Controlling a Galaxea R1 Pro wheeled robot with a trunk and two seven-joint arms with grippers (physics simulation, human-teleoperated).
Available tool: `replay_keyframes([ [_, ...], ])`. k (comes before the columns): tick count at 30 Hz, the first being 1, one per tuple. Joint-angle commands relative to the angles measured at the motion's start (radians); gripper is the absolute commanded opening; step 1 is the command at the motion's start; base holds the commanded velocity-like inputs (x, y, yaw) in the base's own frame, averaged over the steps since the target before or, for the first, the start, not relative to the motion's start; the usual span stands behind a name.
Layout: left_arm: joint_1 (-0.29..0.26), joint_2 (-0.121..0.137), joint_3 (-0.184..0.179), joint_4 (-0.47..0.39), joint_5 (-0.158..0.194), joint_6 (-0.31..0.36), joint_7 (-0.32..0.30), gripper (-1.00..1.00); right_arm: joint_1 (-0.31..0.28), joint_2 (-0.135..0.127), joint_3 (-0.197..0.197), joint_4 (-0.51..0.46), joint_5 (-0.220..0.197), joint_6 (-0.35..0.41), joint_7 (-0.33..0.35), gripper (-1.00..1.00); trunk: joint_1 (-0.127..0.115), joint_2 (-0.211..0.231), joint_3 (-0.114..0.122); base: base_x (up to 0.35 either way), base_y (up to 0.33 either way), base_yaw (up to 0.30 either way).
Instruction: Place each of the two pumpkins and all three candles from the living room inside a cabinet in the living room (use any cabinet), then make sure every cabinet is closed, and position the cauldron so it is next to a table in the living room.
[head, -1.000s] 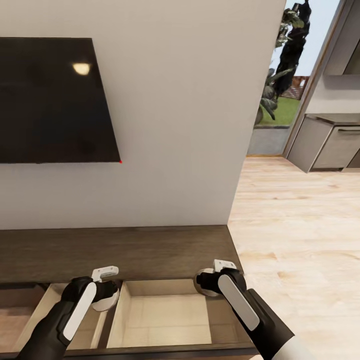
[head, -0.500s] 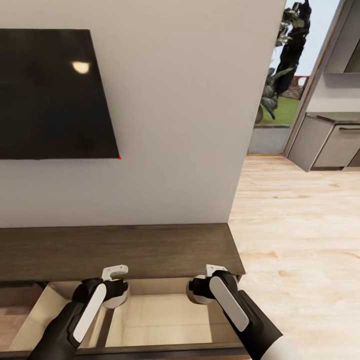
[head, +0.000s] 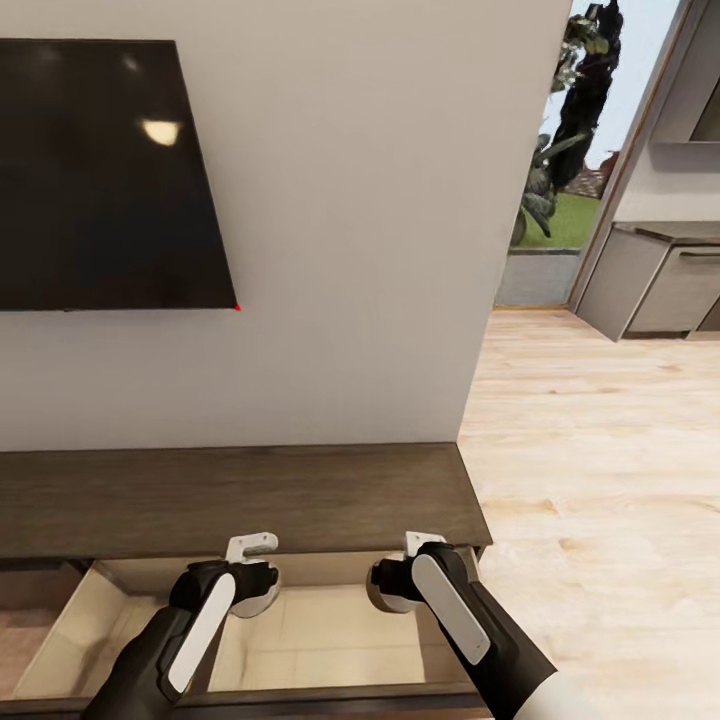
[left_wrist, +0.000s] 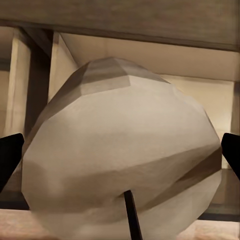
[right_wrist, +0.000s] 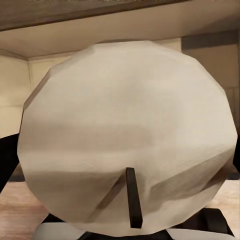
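Note:
The long dark brown cabinet (head: 230, 495) stands against the white wall, and its drawer (head: 320, 640) is pulled out with the pale beige inside showing. My left gripper (head: 256, 582) is shut on an off-white candle (head: 262, 600) above the drawer's left part. The left wrist view shows that candle (left_wrist: 120, 150) close up, wick toward the camera, between dark fingers (left_wrist: 7, 157). Over the drawer's right part my right gripper (head: 392, 586) is shut on a second candle (head: 382, 598), seen large in the right wrist view (right_wrist: 125, 130).
A black TV (head: 100, 175) hangs on the wall above the cabinet. A neighbouring drawer (head: 60, 630) at the left is also open. Light wood floor (head: 600, 480) runs to the right, toward a plant (head: 575, 110) in a doorway and grey kitchen units (head: 660, 280).
Both arms have drawn a little toward each other over the open drawer, each still holding its candle. The whole view has shifted slightly, so the camera moved.

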Motion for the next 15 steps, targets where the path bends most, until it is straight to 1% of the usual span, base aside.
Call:
replay_keyframes([
  [1,-0.001,0.0,-0.003,-0.001,0.009,0.002,0.01,-1.0,-0.001,0.0,0.003,-0.002,-0.01,-0.001,-0.012,-1.0,0.004,-0.008,-0.004,0.0,0.0,0.0],
  [15,-0.001,-0.002,-0.004,0.001,0.009,-0.001,0.01,-1.0,-0.001,0.0,0.006,-0.005,-0.006,-0.009,-0.012,-1.0,0.058,-0.106,-0.048,0.0,0.0,0.0],
])
